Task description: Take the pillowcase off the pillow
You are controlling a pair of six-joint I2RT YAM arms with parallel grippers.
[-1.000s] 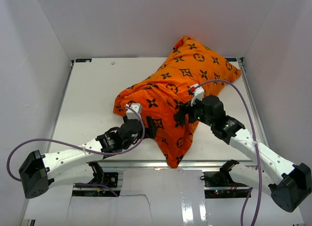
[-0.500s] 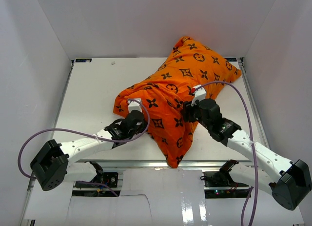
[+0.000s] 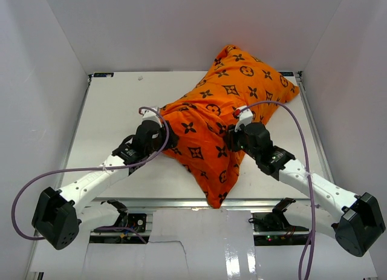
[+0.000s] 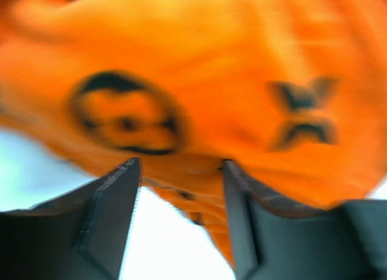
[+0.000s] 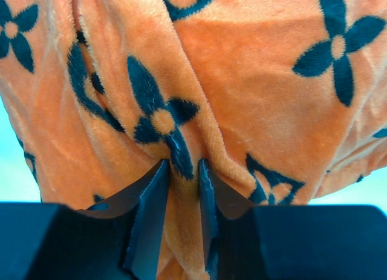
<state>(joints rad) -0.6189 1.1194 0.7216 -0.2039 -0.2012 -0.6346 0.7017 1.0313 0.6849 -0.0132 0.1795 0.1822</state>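
Observation:
The orange pillowcase (image 3: 224, 104) with dark flower and circle motifs lies diagonally from the far right to the near edge, its near part loose and in folds. The pillow is hidden inside it. My left gripper (image 3: 163, 135) is at the cover's left edge, and in the left wrist view this gripper (image 4: 178, 165) stands open, with the blurred orange pillowcase (image 4: 199, 98) just past its tips. My right gripper (image 3: 233, 136) presses into the cover's right side. In the right wrist view the right gripper (image 5: 183, 165) is shut on a raised fold of the pillowcase (image 5: 254, 80).
White walls close in the white table (image 3: 109, 110) at the left, back and right. The cover's near tip hangs over the table's front rail (image 3: 181, 202). Purple cables loop from both arms.
My left arm has swung away from the cover's near fold, up to its left edge. My right gripper has closed on a fold.

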